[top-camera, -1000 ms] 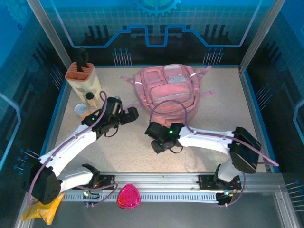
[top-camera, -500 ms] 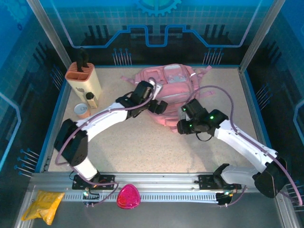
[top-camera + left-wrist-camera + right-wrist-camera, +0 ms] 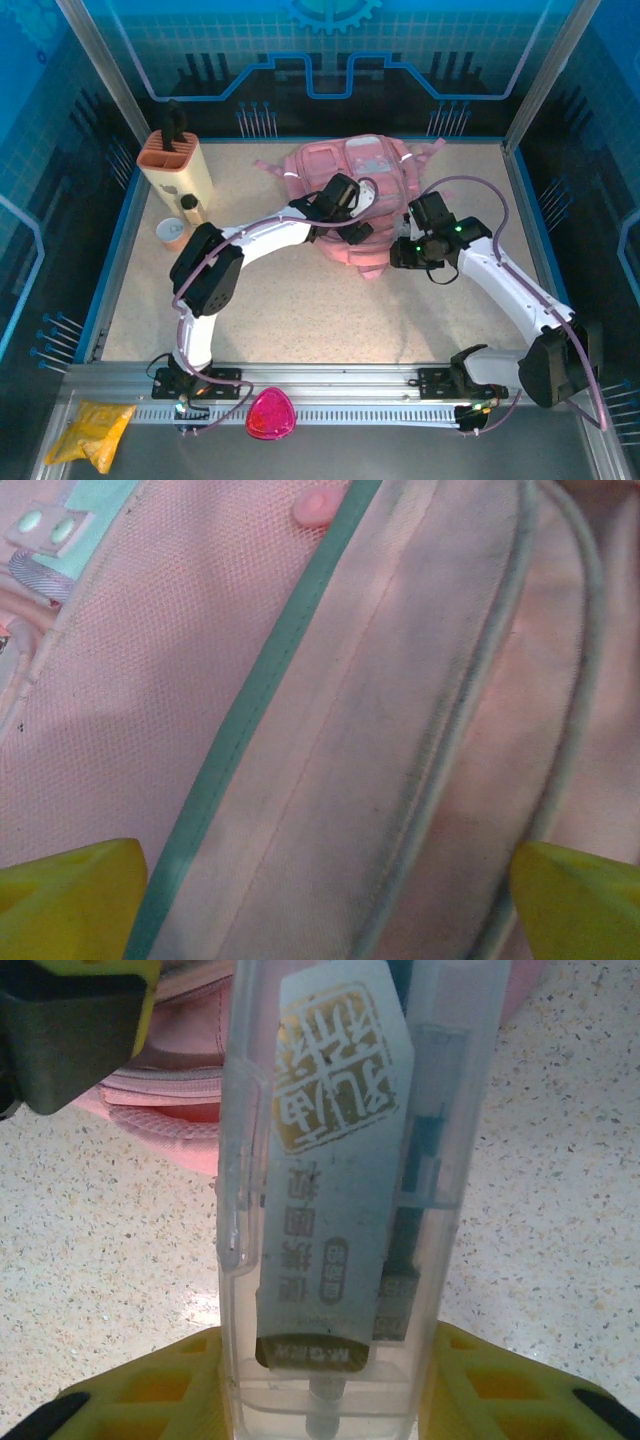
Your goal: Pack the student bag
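While the right gripper (image 3: 325, 1390) pinches a clear case (image 3: 340, 1160) right of the bag (image 3: 320, 165), which lies far and central, the left gripper (image 3: 325, 900) hangs wide-jawed over it. Best open a pocket first

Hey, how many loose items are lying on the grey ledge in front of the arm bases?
2: a magenta rounded-triangular object near the middle, and a crinkly yellow packet at the left end. Nothing seems hidden.
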